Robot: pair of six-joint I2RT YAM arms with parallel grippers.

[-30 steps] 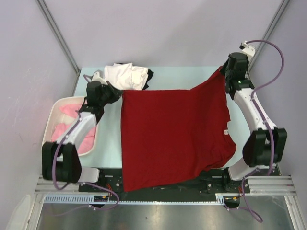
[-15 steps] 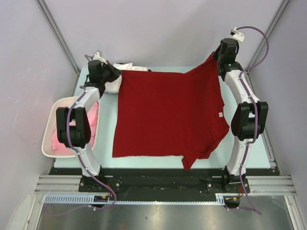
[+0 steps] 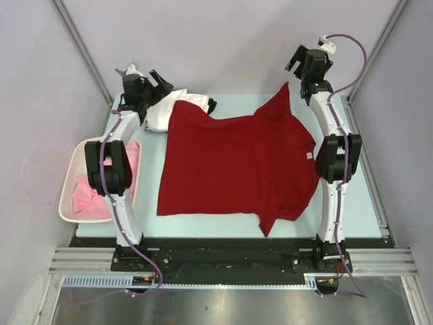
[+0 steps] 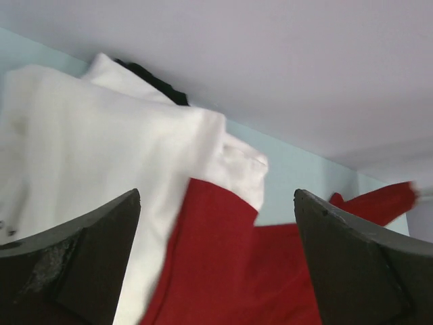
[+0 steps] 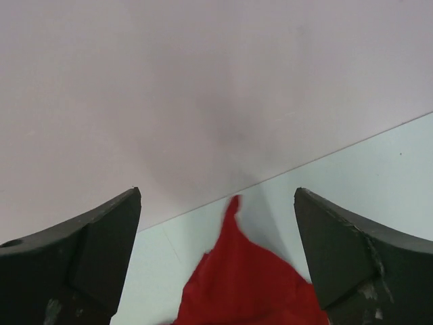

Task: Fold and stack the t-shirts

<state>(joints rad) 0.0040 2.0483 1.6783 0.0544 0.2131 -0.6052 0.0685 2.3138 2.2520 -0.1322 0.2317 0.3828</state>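
The dark red t-shirt lies spread mostly flat on the pale table, its far left corner overlapping the folded white t-shirt. A black t-shirt peeks out beside the white one. My left gripper hovers open above that far left corner, with red cloth and white cloth below its fingers. At the back wall my right gripper is open above the red shirt's pointed far right corner. Neither gripper holds anything. A pink t-shirt is in the basket.
A white plastic basket stands at the left table edge. The enclosure's back wall rises just beyond both grippers. Bare table shows to the right of the red shirt.
Both grippers have opened and let go of the red shirt's far corners. The cloth is dropping onto the table, and both arms have reached a little farther back.
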